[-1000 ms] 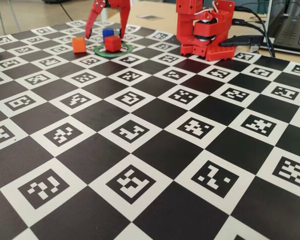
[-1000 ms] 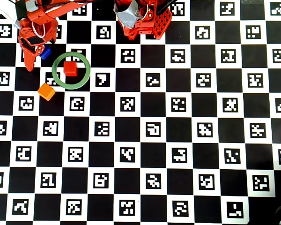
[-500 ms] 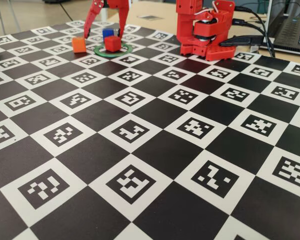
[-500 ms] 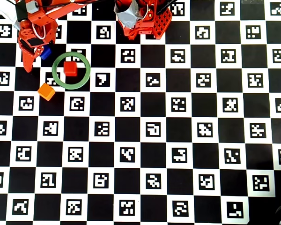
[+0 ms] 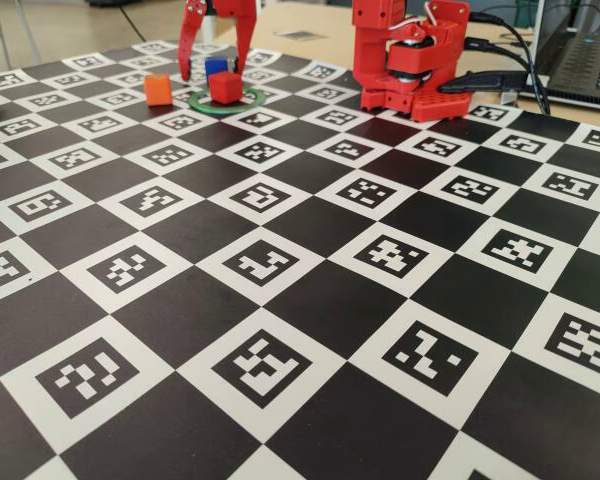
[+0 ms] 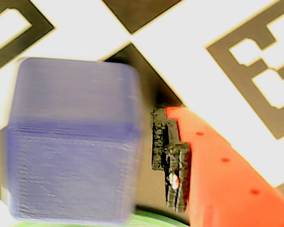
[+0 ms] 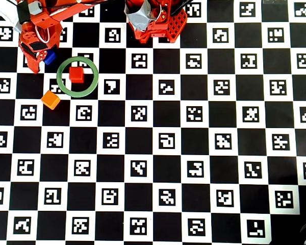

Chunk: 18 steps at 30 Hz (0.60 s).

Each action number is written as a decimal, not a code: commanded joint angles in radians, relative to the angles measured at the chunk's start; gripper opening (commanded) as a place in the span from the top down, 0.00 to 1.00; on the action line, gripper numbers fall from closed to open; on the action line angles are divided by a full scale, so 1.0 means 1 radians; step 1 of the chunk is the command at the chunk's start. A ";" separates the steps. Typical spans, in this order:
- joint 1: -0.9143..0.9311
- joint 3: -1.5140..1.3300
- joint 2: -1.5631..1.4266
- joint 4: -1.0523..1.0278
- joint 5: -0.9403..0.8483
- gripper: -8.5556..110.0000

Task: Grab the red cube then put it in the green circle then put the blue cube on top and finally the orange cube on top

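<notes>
One red cube (image 7: 76,74) sits inside the green circle (image 7: 94,84)

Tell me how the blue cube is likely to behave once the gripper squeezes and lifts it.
The blue cube looks rigid, so it probably won't deform. Its layered, ridged faces in the wrist view suggest a decent, non-slippery grip. Flat sides mean it shouldn't roll, though an off-centre squeeze by the gripper might twist it. It is small, so likely light.
</notes>
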State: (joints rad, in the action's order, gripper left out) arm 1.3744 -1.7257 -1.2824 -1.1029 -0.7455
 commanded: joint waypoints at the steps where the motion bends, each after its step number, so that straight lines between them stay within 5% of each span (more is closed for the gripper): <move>1: -0.012 0.057 -0.028 0.006 0.009 0.82; 18: -0.012 0.054 -0.031 0.006 0.008 0.88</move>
State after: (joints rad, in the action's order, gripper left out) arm 1.3744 -1.7257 -1.2824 -1.1014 -0.7455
